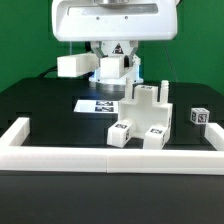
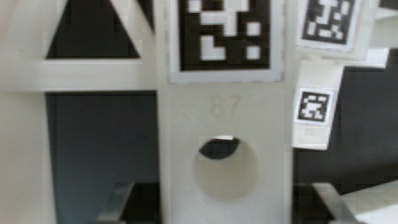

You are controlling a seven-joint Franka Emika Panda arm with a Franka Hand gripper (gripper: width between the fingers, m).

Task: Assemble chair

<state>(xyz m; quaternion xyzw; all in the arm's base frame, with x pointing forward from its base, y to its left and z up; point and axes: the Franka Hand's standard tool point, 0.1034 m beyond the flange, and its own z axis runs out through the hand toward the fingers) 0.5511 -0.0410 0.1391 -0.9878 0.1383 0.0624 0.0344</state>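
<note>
My gripper (image 1: 111, 72) hangs above the table at the back, shut on a white chair piece (image 1: 108, 67) held clear of the surface. One end of this piece (image 1: 73, 65) sticks out toward the exterior view's left. In the wrist view the held piece (image 2: 221, 120) is a flat slab with a dark round hole and a marker tag (image 2: 226, 35). It runs between the two fingers (image 2: 135, 196) of the gripper (image 2: 222, 205), whose tips are cut off at the frame edge. A cluster of notched chair blocks (image 1: 146, 116) stands in front of the gripper, toward the exterior view's right.
The marker board (image 1: 98, 103) lies flat in front of the gripper. A small tagged white cube (image 1: 198, 117) sits at the exterior view's right. A long low white barrier wall (image 1: 110, 158) runs along the front, with a return at the left (image 1: 14, 133).
</note>
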